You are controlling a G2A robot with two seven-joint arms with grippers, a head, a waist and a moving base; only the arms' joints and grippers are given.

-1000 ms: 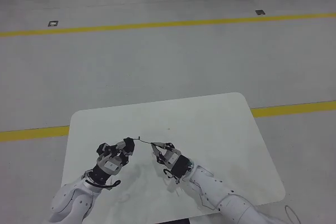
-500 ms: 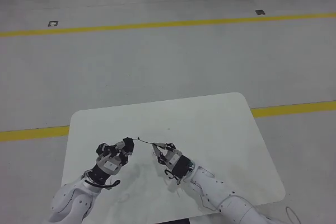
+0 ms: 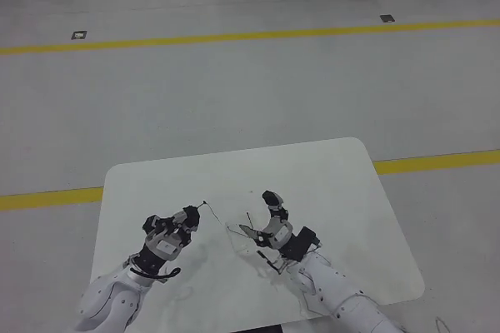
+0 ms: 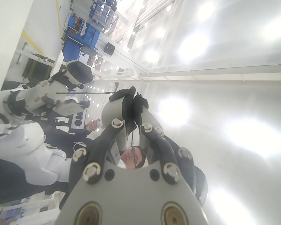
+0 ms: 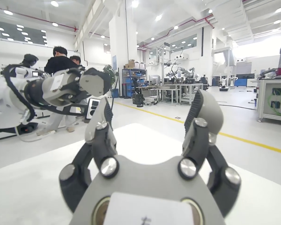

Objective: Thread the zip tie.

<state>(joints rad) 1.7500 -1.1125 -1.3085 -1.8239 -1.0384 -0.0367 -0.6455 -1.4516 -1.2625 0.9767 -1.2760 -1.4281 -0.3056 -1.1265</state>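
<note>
zip tie (image 4: 89, 92) pinched in left gripper (image 4: 132, 101) over table (image 3: 333, 175); right gripper (image 5: 152, 111) spread wide, empty, near zip tie.

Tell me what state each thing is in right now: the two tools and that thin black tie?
left tool: shut on the zip tie.
right tool: open, holding nothing.
zip tie: gripped at one end, strap sticking out straight, no loop seen.

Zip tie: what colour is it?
Black. It shows best in the left wrist view, where the zip tie is pinched in the left gripper.
</note>
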